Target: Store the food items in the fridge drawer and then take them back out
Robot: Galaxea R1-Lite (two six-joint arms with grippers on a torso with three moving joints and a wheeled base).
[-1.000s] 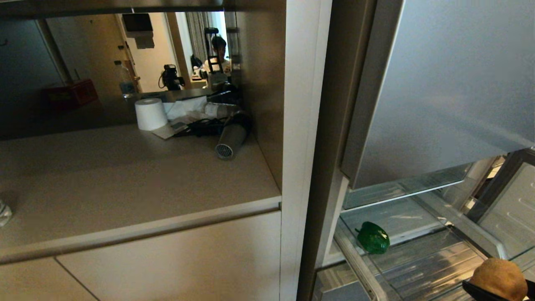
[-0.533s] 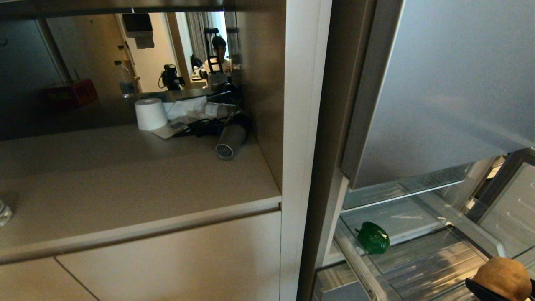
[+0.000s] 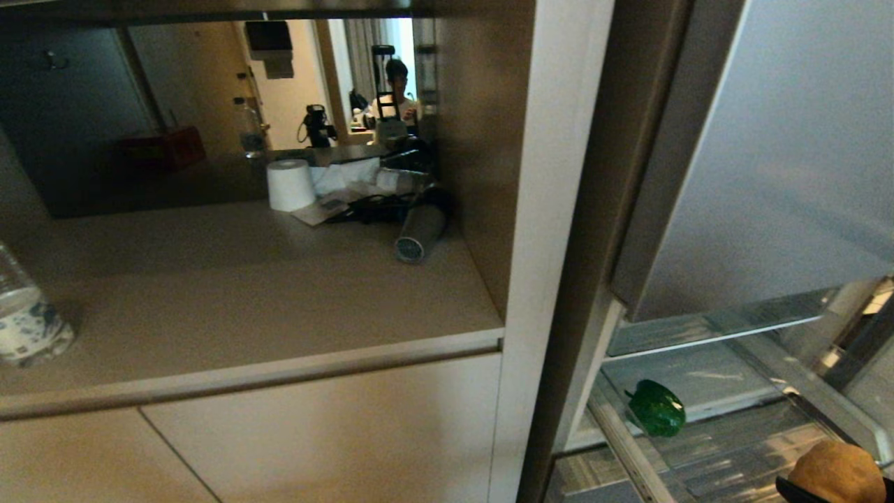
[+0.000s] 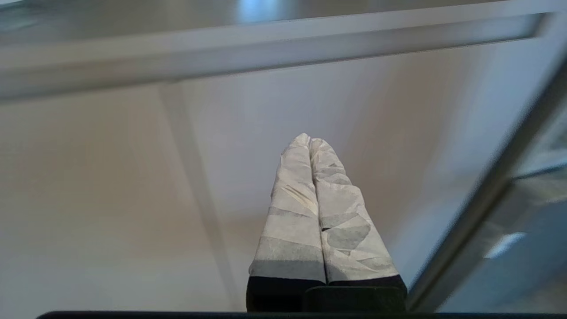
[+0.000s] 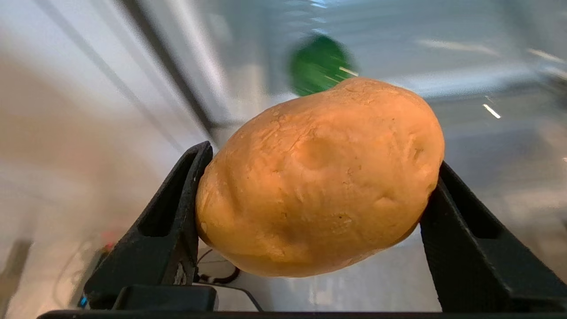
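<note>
Nearest, bottom right of head view: right claw [image 5: 316,186] clamped on the potato [image 5: 320,176], black fingers [image 5: 170,221] pressing both ends, jaws spread wide around it; potato held just above the front of the fridge drawer [image 3: 705,461], w/ only its top and a bit of finger showing in head view. Left claw [image 4: 310,141] hangs low in front of a beige cabinet front, taped fingers pressed together, holding nothing. Drawer is pulled out of the silver-grey fridge [image 3: 782,175], clear plastic, ribbed floor. Pepper [image 3: 656,409] sits at the drawer's far-left part, well apart from the potato. Glass shelf [image 3: 712,325] just above the drawer. Left of the fridge, past a white upright panel, a beige bench [image 3: 230,286] w/ cabinet fronts below. Water bottle [image 3: 28,318] at the bench's near-left edge. Further back: paper roll [image 3: 291,185], cables and a grey cylinder [image 3: 420,234] lying on its side. Behind the bench a mirror-like back wall shows a room w/ a person [image 3: 397,87] and a red box [image 3: 164,148].
</note>
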